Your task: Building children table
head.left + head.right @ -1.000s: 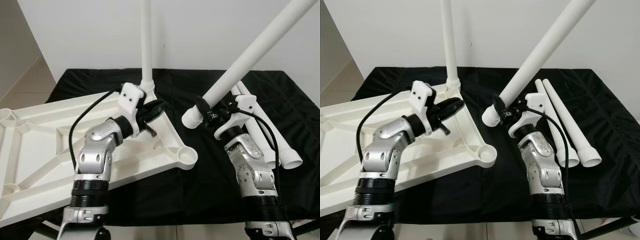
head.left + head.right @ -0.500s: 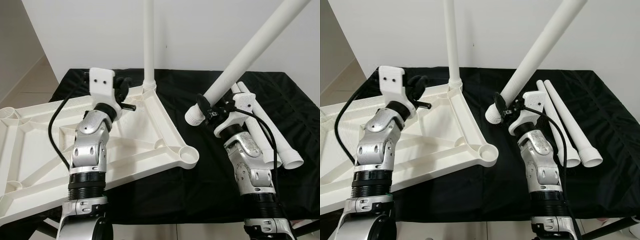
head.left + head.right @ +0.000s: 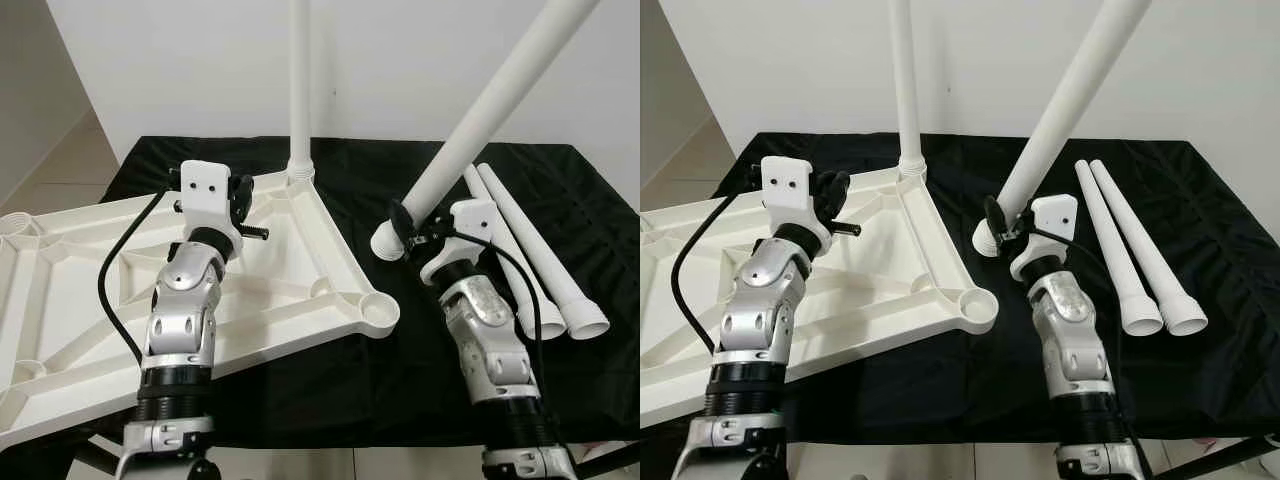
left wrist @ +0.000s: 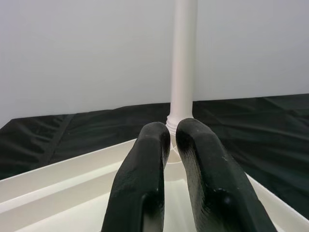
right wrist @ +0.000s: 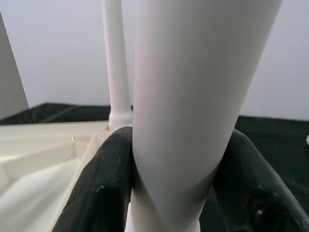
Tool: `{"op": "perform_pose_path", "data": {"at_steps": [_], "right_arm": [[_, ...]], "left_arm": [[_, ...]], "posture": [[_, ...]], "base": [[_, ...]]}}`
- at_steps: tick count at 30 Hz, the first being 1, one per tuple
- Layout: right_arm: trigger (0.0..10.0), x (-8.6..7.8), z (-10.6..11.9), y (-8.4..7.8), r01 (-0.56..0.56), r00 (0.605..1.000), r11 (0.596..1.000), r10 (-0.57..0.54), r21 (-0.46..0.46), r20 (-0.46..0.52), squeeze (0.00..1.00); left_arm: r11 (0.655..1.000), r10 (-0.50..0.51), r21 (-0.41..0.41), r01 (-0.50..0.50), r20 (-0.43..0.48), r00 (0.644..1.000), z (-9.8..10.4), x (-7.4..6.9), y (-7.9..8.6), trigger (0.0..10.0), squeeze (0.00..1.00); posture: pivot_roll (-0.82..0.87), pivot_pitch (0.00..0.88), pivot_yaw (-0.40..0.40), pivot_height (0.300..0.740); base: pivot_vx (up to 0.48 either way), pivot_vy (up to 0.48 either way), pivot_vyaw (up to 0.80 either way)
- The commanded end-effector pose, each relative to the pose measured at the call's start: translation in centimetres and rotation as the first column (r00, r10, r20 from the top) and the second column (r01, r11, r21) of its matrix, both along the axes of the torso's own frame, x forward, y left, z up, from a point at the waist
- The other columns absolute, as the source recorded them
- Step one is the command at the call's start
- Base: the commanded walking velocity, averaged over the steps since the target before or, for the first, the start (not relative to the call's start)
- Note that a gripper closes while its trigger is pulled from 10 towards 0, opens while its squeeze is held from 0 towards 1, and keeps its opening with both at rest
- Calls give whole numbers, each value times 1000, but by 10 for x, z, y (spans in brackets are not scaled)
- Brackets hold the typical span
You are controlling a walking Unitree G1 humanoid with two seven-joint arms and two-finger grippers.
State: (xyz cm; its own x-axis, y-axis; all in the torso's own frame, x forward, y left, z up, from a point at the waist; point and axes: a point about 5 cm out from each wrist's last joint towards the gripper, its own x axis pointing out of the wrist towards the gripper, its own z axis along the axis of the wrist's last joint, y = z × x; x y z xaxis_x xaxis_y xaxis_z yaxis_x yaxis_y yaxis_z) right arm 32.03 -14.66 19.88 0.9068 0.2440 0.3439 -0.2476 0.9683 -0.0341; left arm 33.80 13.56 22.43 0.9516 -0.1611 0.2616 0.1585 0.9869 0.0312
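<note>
The white tabletop (image 3: pixel 90 270) lies upside down, its ribs showing. One white leg (image 3: pixel 299 90) stands upright in its far corner socket. My left gripper (image 3: pixel 243 191) hovers shut and empty over the tabletop, a little to the left of that leg; its fingertips (image 4: pixel 157 133) point at the leg's base (image 4: pixel 181 116). My right gripper (image 3: pixel 406 226) is shut on a second leg (image 3: pixel 480 120), which tilts up to the right with its threaded end (image 3: pixel 384 243) low, above the black cloth beside the tabletop's right edge. The fingers (image 5: pixel 104 183) clasp it on both sides.
Two more white legs (image 3: pixel 545 262) lie side by side on the black cloth (image 3: pixel 400 370) at the right. An empty corner socket (image 3: pixel 378 312) sits at the tabletop's near right corner. The tabletop overhangs the covered table at the left. A white wall stands behind.
My left gripper has drawn back from the upright leg's base, moving left over the tabletop. The right arm has shifted slightly and the held leg stands a little steeper.
</note>
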Motion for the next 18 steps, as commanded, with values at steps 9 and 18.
{"op": "perform_pose_path", "data": {"at_steps": [9,18], "right_arm": [[10000,-7,-8,1,79,997,996,-78,-43,18,0],[10000,-5,-5,-2,113,993,992,-111,-48,29,0]], "left_arm": [[997,71,-24,-71,-2,998,-6,-9,9,10000,0],[998,62,-1,-62,18,998,-2,-9,8,10000,0]], "posture": [[-90,31,48,740],[-94,30,50,740]], "base": [[0,0,0],[0,0,-760]]}}
